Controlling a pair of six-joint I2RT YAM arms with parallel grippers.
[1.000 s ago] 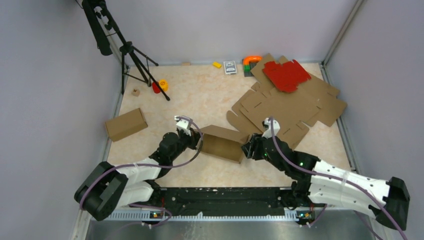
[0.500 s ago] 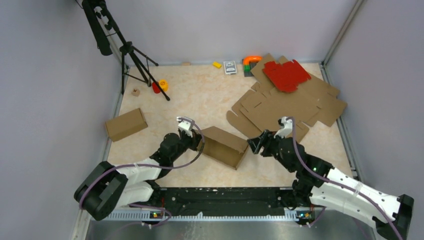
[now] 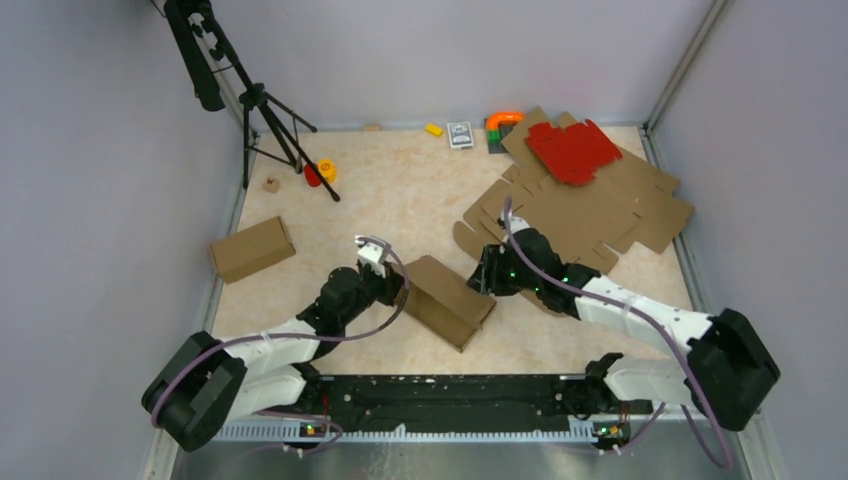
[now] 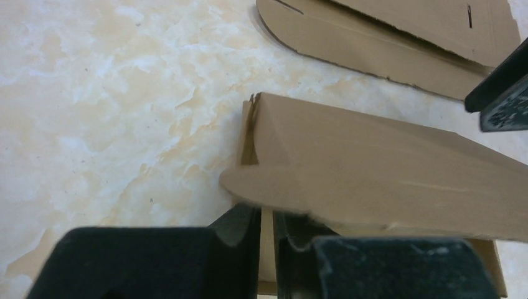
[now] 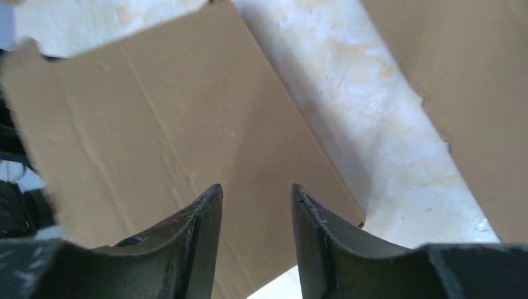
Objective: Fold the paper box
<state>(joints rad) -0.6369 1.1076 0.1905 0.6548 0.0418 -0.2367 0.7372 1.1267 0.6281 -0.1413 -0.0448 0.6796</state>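
The paper box [image 3: 447, 300], plain brown cardboard, lies at the table's near middle with its lid panel still partly raised. My left gripper [image 3: 396, 285] is at its left end. In the left wrist view the left gripper [image 4: 266, 215] is shut on a thin cardboard wall of the box [image 4: 373, 168], under a rounded flap. My right gripper [image 3: 483, 278] hovers at the box's right end. In the right wrist view the right gripper [image 5: 255, 190] stands open above the flat lid panel [image 5: 155, 124], holding nothing.
Flat brown die-cut sheets [image 3: 590, 215] lie at the right with a red die-cut sheet [image 3: 572, 150] on top. A folded brown box [image 3: 252, 248] sits at the left. A tripod [image 3: 265, 110] stands back left, and small toys [image 3: 320, 171] and blocks [image 3: 433, 129] lie along the back.
The right arm drew back, then swung left over the box's right end. The box has turned slightly. The left gripper stays at the left end.
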